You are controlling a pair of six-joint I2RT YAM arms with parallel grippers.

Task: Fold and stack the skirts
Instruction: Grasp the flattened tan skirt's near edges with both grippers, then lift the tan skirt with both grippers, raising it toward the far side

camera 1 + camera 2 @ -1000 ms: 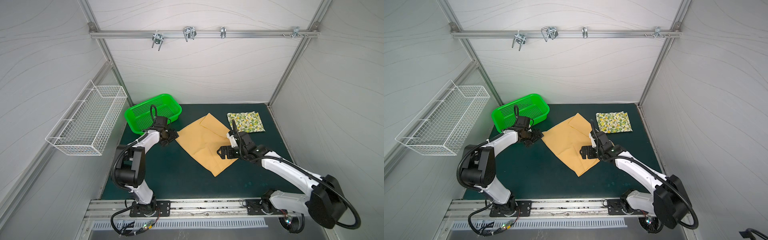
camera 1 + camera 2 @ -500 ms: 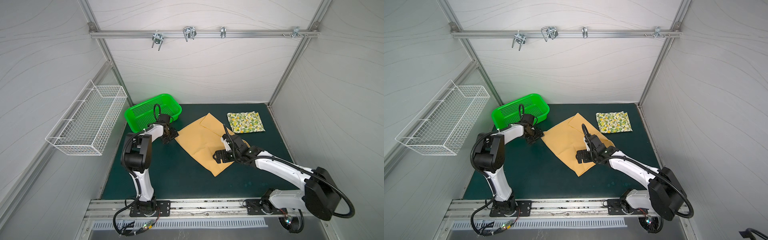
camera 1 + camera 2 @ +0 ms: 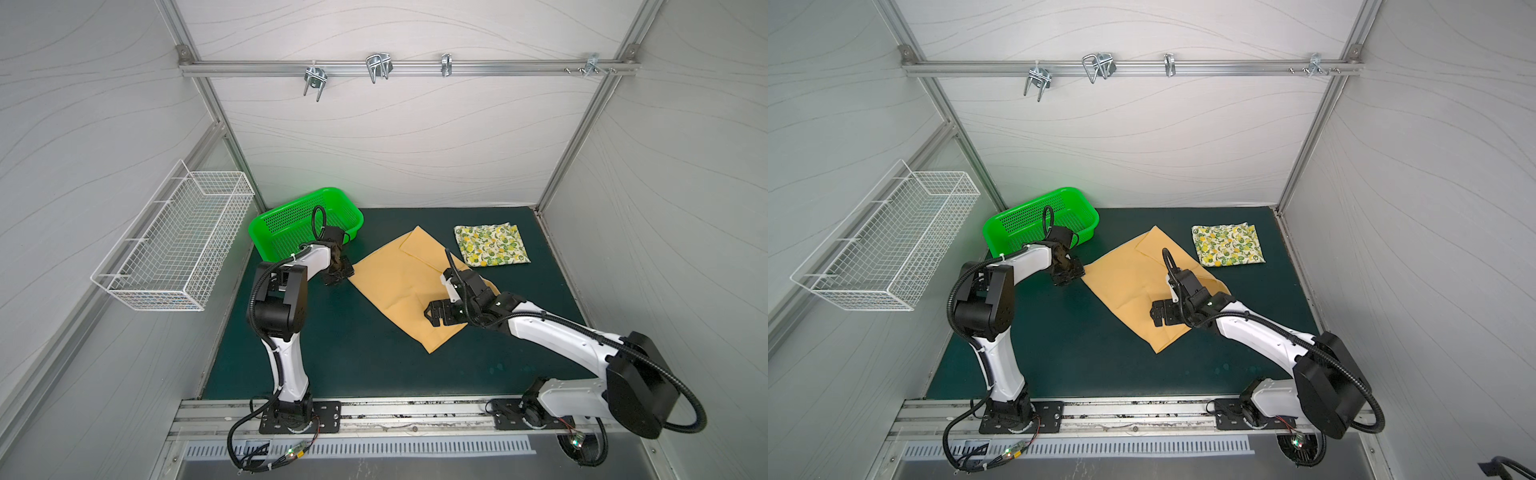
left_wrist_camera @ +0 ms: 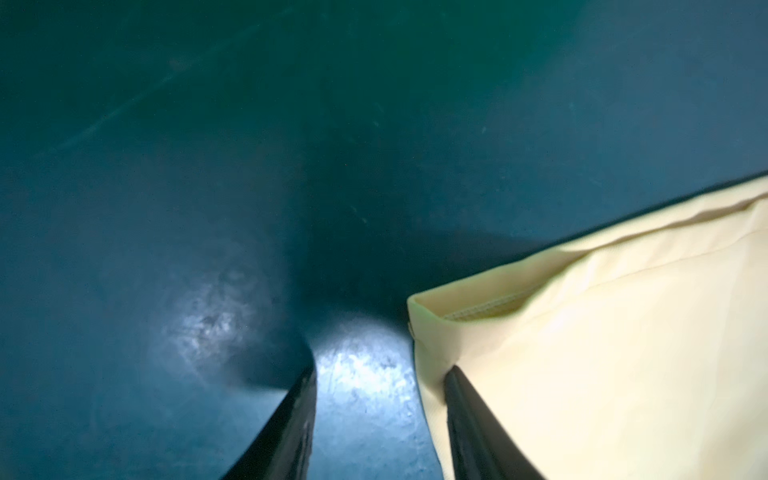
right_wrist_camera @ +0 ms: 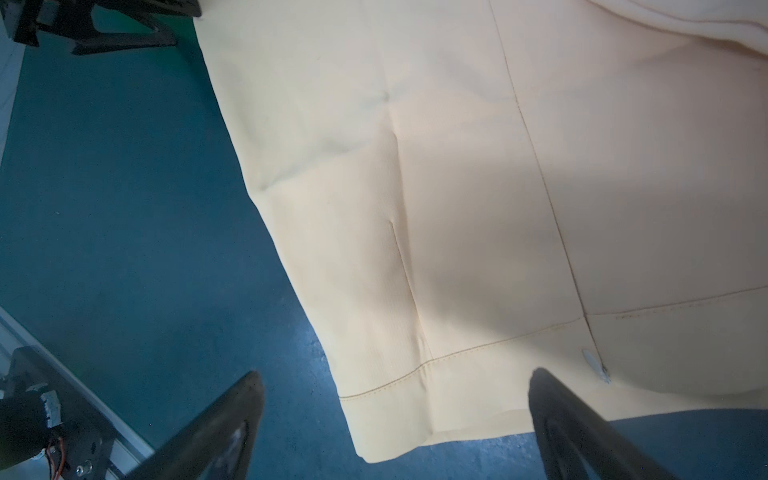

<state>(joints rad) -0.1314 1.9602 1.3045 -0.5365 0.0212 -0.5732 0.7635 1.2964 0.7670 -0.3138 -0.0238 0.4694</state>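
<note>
One mustard skirt (image 3: pixel 395 291) lies spread beside folded lemon-print skirt (image 3: pixel 492 249)

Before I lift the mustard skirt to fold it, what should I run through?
1. Left gripper at the left corner of the mustard skirt, with the cloth edge between its fingers: ok.
2. Left gripper shut on the cloth: not ok, a gap shows, with one finger over the mat.
3. Right gripper open above the skirt's edge nearest the right arm: ok.
4. Right gripper touching the cloth: not ok, it is still above it.
5. Lemon-print skirt folded, lying apart from the mustard one at the back right: ok.
</note>
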